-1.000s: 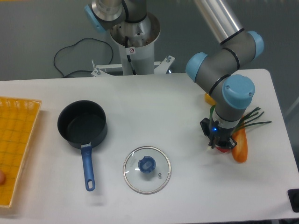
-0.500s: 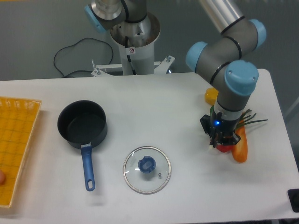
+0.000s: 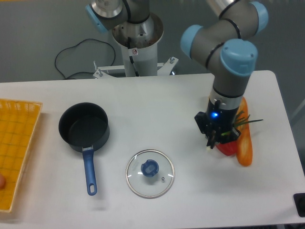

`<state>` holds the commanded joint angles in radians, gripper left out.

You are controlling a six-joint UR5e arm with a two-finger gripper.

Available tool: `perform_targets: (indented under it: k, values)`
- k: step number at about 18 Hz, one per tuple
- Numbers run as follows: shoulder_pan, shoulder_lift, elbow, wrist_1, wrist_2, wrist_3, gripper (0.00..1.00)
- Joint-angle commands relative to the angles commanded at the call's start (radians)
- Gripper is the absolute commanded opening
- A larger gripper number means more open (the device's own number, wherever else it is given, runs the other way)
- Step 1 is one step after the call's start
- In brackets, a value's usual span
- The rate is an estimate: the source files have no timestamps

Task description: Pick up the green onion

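Looking down on the table, I see the gripper (image 3: 215,139) at about 3 o'clock from the dark pot (image 3: 84,126), with the green onion (image 3: 247,122) poking thin leaves out at its 2 o'clock side, the rest hidden behind the wrist. Its jaws are nearly closed. An orange bread loaf (image 3: 245,143) lies just beside it at 3 o'clock, a red item (image 3: 228,148) touching below, and the glass lid (image 3: 150,173) sits well apart at 8 o'clock

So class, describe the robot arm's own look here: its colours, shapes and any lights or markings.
The arm is made of silver-grey metal tubes with dark grey joints capped in light blue. Its wrist narrows to a black gripper with a small blue light glowing on it. The silver base column carries a small red-and-white sticker.
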<state>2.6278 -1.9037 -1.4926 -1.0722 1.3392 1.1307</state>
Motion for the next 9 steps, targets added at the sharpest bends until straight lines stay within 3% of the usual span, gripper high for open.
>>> perform_targets:
  k: [5,9]
  values:
    - [-0.026,0.028,0.006,-0.009,0.0,-0.052,0.1]
    - [-0.026,0.035,0.005,-0.049,0.005,-0.049,0.1]
